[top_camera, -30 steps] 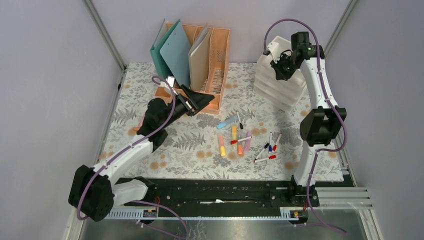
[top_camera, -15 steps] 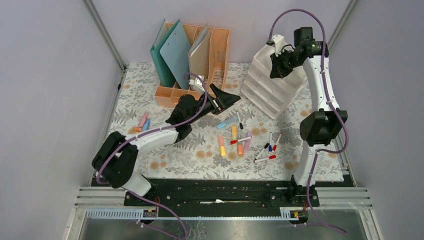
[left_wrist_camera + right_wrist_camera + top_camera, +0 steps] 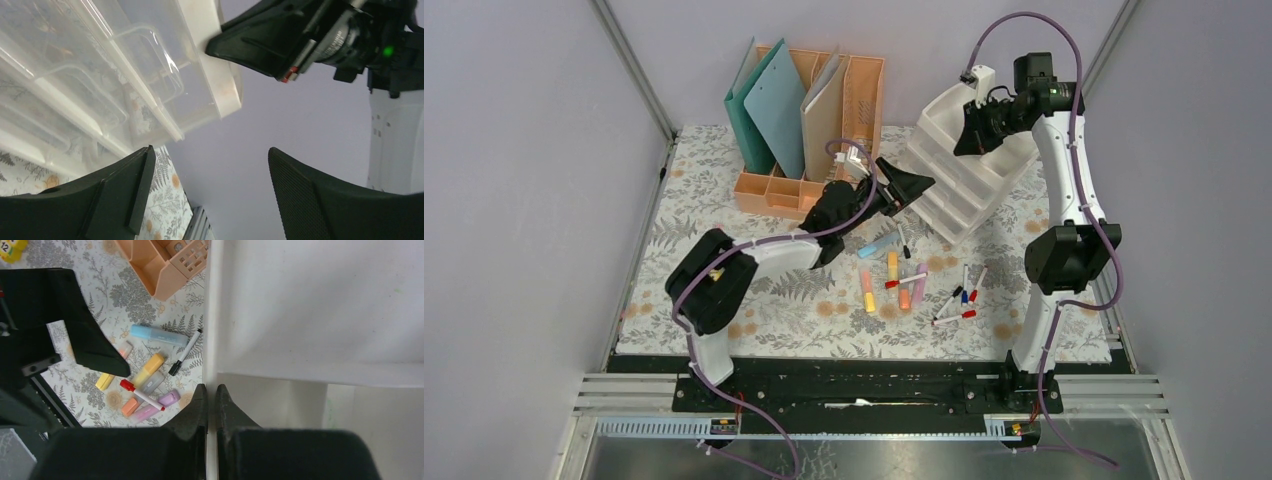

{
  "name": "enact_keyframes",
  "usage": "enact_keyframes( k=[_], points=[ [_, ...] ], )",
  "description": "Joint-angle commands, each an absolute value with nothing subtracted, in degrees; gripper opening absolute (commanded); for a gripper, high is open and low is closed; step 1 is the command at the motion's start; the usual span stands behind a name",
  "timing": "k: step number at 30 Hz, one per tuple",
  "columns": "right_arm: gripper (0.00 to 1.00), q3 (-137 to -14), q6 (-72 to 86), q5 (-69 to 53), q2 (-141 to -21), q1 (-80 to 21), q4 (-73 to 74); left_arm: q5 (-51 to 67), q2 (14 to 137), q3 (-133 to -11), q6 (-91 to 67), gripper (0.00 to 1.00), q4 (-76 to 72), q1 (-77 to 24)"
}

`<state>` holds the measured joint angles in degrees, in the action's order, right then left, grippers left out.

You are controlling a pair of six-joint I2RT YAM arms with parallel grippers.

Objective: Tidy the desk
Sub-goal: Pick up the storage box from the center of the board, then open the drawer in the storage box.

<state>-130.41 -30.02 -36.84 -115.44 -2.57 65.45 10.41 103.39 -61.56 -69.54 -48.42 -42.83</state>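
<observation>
Our right pincer (image 3: 210,389) is clenched on a thin white wall of the white drawer unit (image 3: 962,172), which leans tilted at the far right of the desk (image 3: 794,300). Our left pincer (image 3: 913,186) gapes wide, holding nothing, just before the unit's clear drawers. We see highlighters and markers (image 3: 902,280) scattered mid-desk and the peach file rack (image 3: 865,100) at the far edge.

Overhead view down onto desk (image 3: 774,300); both wrist views close on drawer unit (image 3: 956,180)
</observation>
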Motion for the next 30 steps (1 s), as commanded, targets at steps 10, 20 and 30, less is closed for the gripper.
enact_keyframes(
  k=[10, 20, 30],
  points=[
    [0.0, -131.01, -28.1, -43.98, -109.6, -2.64, 62.84, 4.83, 115.49, -74.17, -75.26, 0.76, -58.73, -43.63],
    [0.0, -130.17, -28.08, -44.72, -108.68, -2.7, 62.97, 3.78, 121.1, -80.87, -77.14, 0.67, -59.2, -43.66],
    [0.0, -129.91, -28.22, -46.63, -108.17, -2.64, 63.72, 2.5, 124.19, -84.45, -78.13, 0.75, -59.7, -43.92]
  ],
)
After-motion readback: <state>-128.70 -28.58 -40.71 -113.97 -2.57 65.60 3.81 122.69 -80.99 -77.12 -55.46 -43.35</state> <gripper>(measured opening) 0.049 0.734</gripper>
